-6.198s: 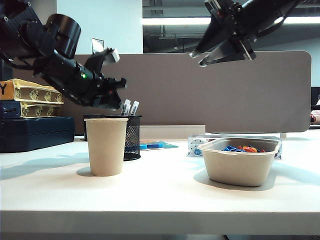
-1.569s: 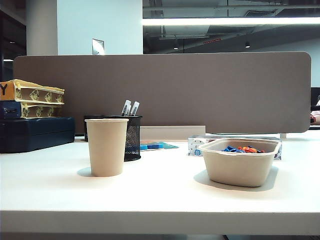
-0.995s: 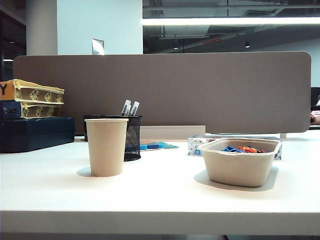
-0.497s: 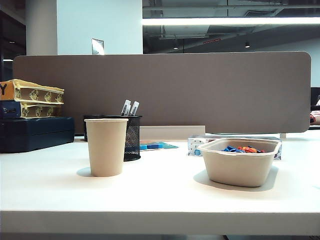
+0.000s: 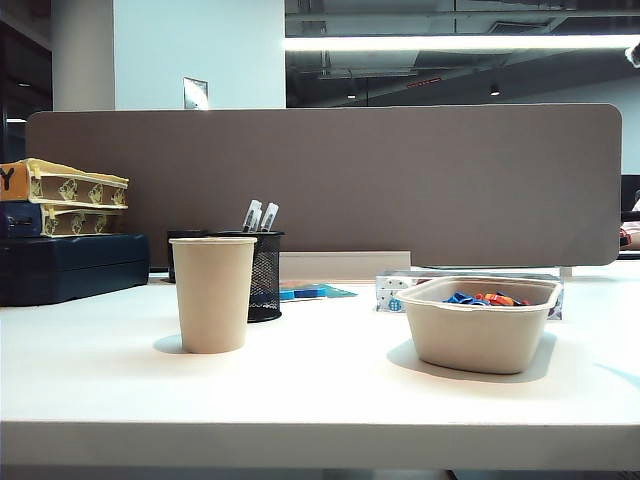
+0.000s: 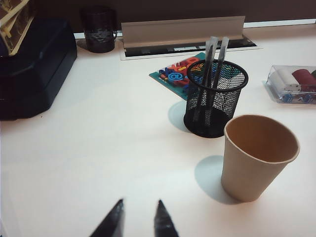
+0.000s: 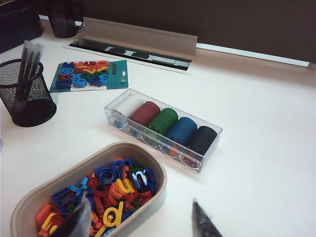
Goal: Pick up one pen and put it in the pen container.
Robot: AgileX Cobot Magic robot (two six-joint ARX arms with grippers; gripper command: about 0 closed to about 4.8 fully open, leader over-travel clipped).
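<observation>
The pen container (image 5: 264, 275) is a black wire-mesh cup standing just behind the beige paper cup (image 5: 212, 293). Three dark pens (image 5: 258, 215) with pale ends stand in it, leaning against its rim. They show in the left wrist view as pens (image 6: 212, 69) inside the container (image 6: 216, 101), and in the right wrist view as pens (image 7: 27, 64) in the container (image 7: 24, 94). My left gripper (image 6: 139, 212) hovers over bare table short of the paper cup (image 6: 259, 155), open and holding nothing. My right gripper (image 7: 139, 207) is part open and holds nothing, above the bowl's rim (image 7: 160, 180).
The beige bowl (image 5: 482, 322) holds coloured plastic letters (image 7: 106, 185). Beyond it lies a clear case of poker chips (image 7: 163, 128), then a card of letters (image 7: 89, 73). A dark box (image 5: 70, 265) with stacked trays stands at the left. A dark mug (image 6: 99, 28) stands near the partition.
Both arms hung high in the exterior view six seconds ago and have left it. Only a small pale bit now shows at its top right edge. Nothing on the table has moved.
</observation>
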